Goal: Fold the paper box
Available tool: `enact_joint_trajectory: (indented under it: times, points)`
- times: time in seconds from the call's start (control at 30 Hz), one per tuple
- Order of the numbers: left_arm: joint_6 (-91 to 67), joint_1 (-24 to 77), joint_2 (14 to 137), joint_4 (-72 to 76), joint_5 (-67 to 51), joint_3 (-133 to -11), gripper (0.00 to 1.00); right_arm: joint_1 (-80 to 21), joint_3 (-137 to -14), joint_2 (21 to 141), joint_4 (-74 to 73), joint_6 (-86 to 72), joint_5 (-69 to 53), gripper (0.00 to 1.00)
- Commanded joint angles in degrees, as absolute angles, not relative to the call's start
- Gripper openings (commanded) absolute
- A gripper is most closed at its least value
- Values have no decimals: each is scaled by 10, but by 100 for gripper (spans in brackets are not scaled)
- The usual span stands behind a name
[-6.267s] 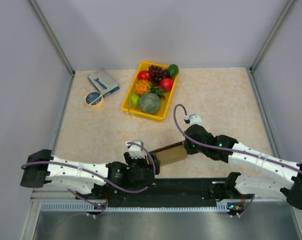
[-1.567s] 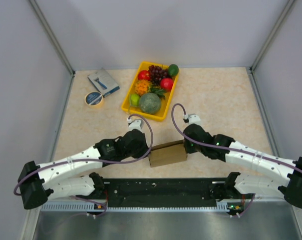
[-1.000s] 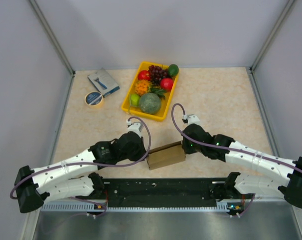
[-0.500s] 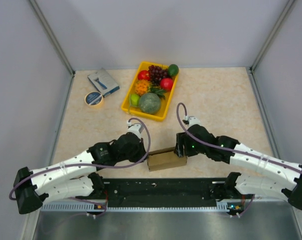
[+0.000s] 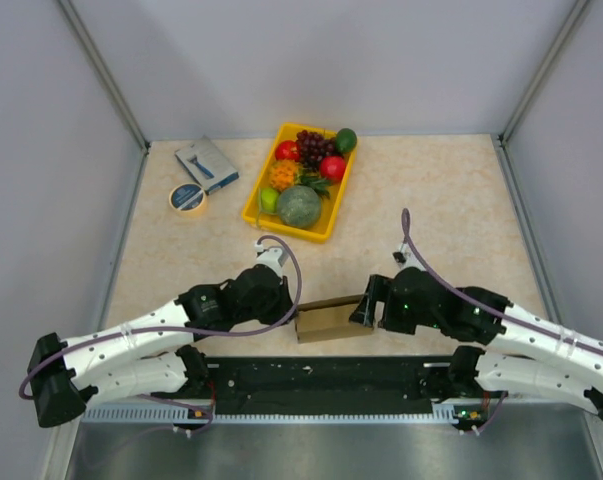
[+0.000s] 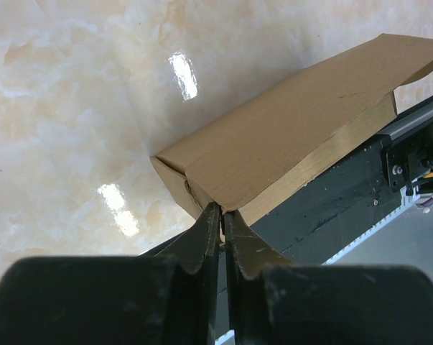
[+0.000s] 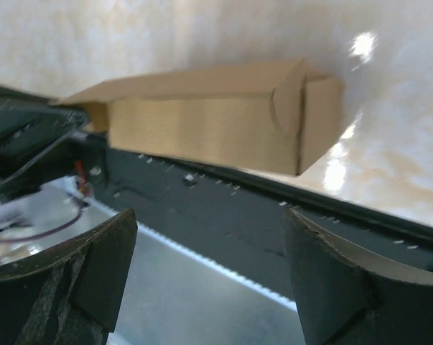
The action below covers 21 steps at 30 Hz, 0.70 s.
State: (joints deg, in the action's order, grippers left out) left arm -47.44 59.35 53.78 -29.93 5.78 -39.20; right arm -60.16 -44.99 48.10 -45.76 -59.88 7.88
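Above the marbled tabletop (image 5: 431, 200) hangs the paper box (image 5: 331, 320) at its six o'clock edge, nearly closed, near the black rail (image 5: 321, 375). At nine o'clock the left gripper (image 6: 222, 215) pinches its corner edge; at three the right gripper (image 7: 209, 215) gapes empty. Best, I judge: brace left and press the right-end flap squarely home.

Beige marbled table (image 5: 451, 190) with glossy patches of reflected light (image 6: 184, 75), plain pale grey walls (image 5: 321, 60) on three sides, slanted metal corner posts (image 5: 101, 70), black rail (image 5: 321, 375) along the near edge, grey metal ledge (image 5: 311, 450) below it
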Motion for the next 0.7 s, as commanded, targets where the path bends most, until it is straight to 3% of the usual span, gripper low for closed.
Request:
enact_joint_trajectory:
  times: [0.0,0.1,0.33,0.5,0.67]
  points:
    - [-477,598,547,-302,47,-400,11,-667,-365,433,-331,-812,45,81]
    - [-475,598,551,-306,42,-400,17,-688,-332,455,-245,-866,66,81]
    - [-452,598,559,-328,37,-410,23,-689,-292,547,-72,-910,57,69]
    - [-439,598,577,-336,39,-415,14,-689,-282,572,-40,-956,75,59]
    - [-436,598,584,-327,31,-412,6,-695,-273,587,-51,-1000,106,59]
